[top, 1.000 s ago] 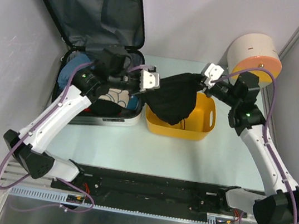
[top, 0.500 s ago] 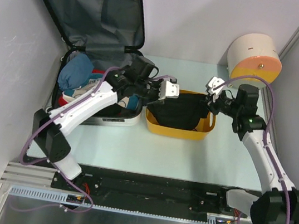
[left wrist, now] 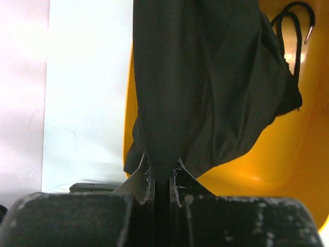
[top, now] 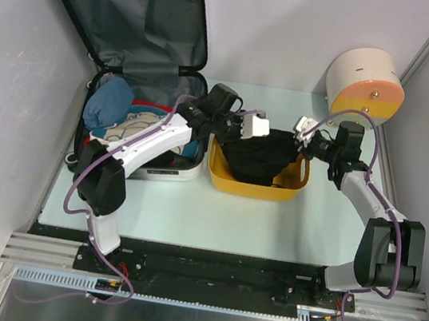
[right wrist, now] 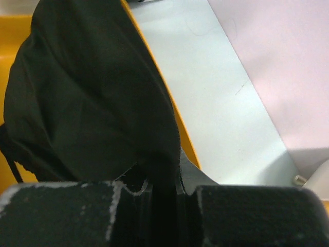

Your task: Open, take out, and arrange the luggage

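Top external view, left pincer [top: 263,128] and right pincer [top: 302,132] each pinching soft black cloth [top: 259,156], over glossy yellow basket [top: 251,188]

The luggage [top: 131,15] has a dark grey lining and a white lower shell, and the bundle [top: 110,104] in it is blue. The cloth [top: 260,155] is plain black and the basket [top: 252,187] is bright yellow. The round box [top: 365,82] at far right is cream and orange. The surface [top: 214,217] is pale blue-green.
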You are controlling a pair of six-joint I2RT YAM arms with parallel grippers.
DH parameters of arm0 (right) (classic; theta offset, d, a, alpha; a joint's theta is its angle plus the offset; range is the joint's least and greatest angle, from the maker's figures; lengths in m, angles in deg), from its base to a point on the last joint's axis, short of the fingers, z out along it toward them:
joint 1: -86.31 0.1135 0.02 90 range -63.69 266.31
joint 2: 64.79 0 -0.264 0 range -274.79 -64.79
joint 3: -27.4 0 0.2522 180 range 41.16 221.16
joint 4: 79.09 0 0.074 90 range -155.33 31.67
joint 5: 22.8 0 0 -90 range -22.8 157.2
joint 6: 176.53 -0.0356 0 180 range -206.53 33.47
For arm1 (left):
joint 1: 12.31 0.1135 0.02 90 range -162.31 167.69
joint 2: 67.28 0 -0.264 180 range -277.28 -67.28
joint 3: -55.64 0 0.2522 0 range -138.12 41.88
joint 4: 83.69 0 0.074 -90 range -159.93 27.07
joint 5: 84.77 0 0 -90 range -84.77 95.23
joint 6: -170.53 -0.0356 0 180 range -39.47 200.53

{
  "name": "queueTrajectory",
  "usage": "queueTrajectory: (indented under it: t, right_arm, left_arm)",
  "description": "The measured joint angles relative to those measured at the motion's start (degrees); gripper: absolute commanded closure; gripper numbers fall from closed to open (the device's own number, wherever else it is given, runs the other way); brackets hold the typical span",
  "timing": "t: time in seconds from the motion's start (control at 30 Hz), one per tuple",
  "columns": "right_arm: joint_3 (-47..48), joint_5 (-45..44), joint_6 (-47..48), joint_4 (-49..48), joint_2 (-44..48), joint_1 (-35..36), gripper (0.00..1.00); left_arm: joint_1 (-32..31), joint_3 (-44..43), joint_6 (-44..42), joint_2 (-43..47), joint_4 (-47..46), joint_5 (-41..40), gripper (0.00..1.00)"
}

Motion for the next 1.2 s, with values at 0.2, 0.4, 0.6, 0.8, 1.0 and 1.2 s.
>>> queueTrajectory:
  t: [0.2,0.4,0.6,0.8,1.0,1.2]
  right_arm:
    - [-4.13,4.63,16.92,2.01,-0.68,-0.66,0.87]
    - [-5.53,6.27,30.84,11.69,-1.95,-0.74,0.27]
    - [-5.62,5.44,38.36,18.14,-0.52,-0.98,0.12]
    - [-5.62,5.84,40.96,26.51,8.90,-1.16,0.05]
    - [-5.22,8.00,41.92,33.81,16.28,-1.38,0.03]
    - [-2.58,9.70,27.65,31.98,16.55,-0.24,0.11]
  left_arm:
    - [-0.44,7.52,-1.75,0.24,-4.24,0.59,0.84]
    - [-1.27,13.09,-2.91,0.24,-4.46,2.64,0.51]
    - [-1.27,14.47,-2.34,1.81,-4.02,3.48,0.35]
    - [-1.25,14.95,0.55,9.77,-3.67,6.88,0.21]
    - [-1.25,14.49,4.52,15.50,-3.67,10.19,0.20]
    - [-1.44,10.67,7.80,10.29,-3.19,10.64,0.18]
